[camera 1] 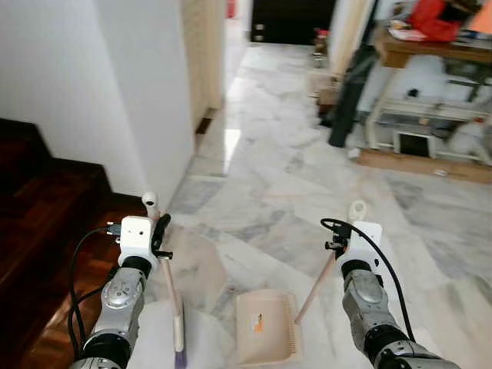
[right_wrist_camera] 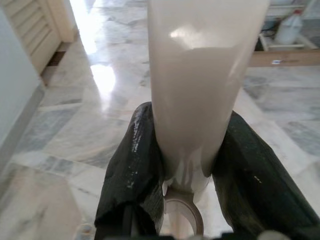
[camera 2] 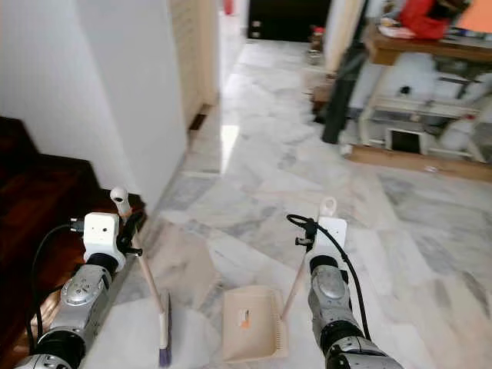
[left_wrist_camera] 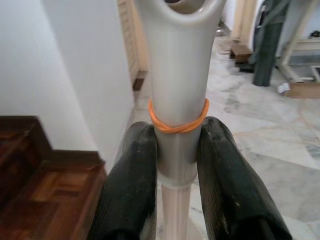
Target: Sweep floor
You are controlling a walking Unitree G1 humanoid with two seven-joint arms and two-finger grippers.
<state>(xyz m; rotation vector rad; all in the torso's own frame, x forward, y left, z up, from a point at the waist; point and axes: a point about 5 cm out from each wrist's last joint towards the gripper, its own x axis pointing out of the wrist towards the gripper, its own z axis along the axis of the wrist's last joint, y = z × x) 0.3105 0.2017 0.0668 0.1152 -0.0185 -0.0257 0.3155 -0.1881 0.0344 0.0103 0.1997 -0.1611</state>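
My left gripper is shut on the pale handle of a broom. The handle slants down to purple bristles on the marble floor. In the left wrist view both black fingers clamp the handle just under an orange rubber band. My right gripper is shut on the long handle of a beige dustpan, which lies flat on the floor between my arms. In the right wrist view its fingers squeeze the cream handle.
A white wall corner stands close on the left, with dark wooden steps beside it. Marble floor runs ahead into a hallway. At the far right are a wooden table, a low white shelf and a dark leaning bundle.
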